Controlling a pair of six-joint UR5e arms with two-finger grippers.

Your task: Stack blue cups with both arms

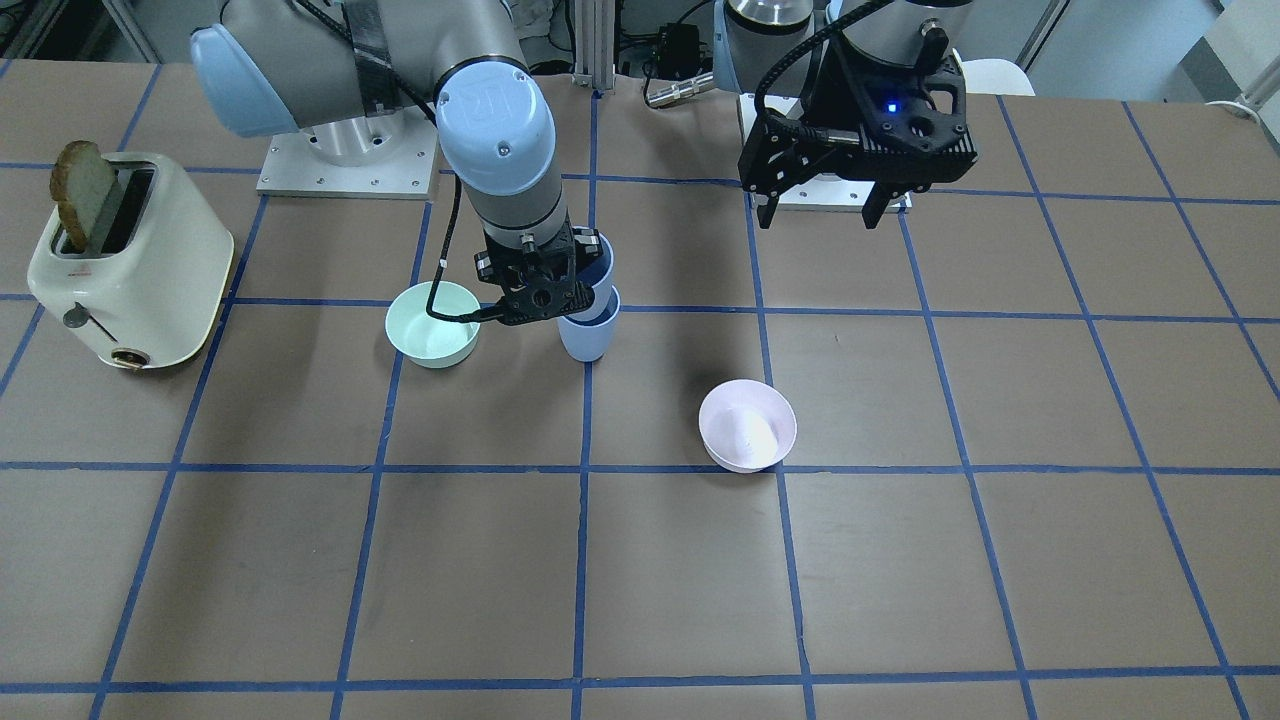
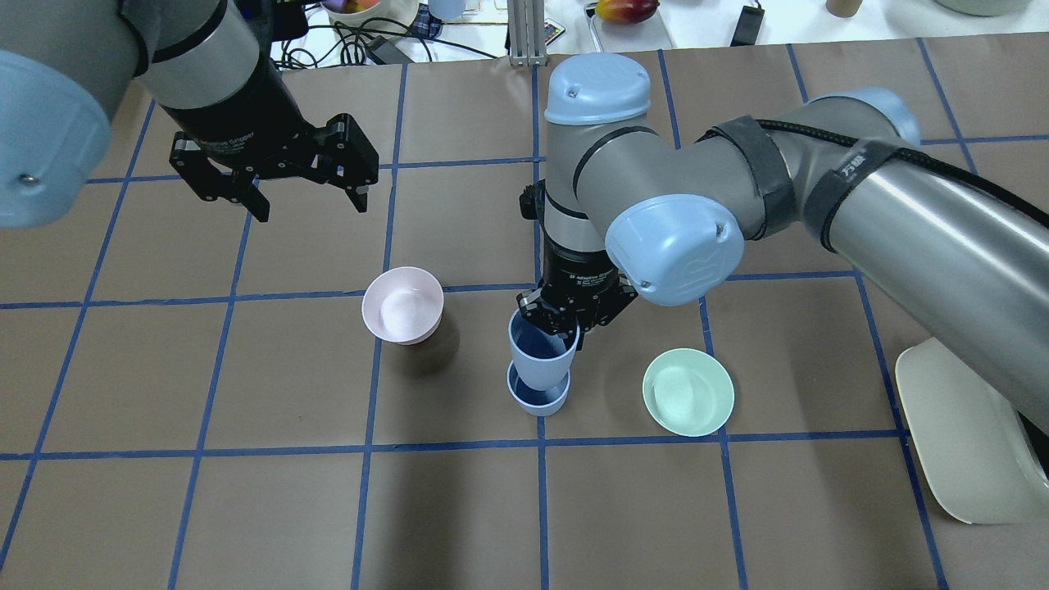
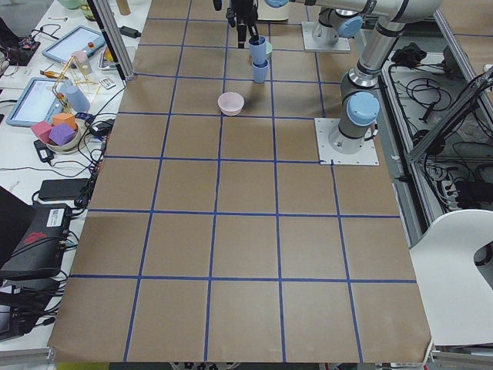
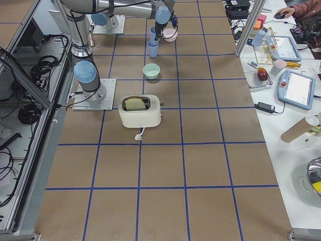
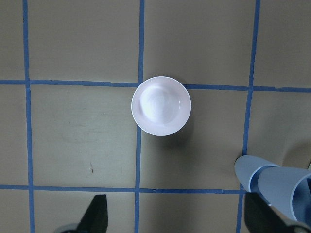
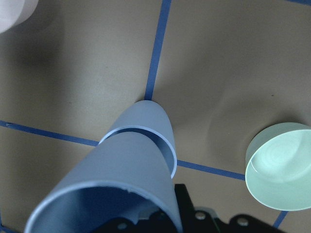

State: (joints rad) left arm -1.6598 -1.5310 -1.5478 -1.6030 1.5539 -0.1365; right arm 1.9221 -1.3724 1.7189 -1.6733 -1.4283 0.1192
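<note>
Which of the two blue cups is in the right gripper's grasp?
The upper cup: the right gripper pinches its rim, and its base sits inside the lower cup, which stands ungripped on the table.

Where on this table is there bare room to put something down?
The whole operators' side of the table, past the pink bowl, is bare. Crowded: the strip from the mint bowl to the blue cups, where the right gripper grips the upper one.
</note>
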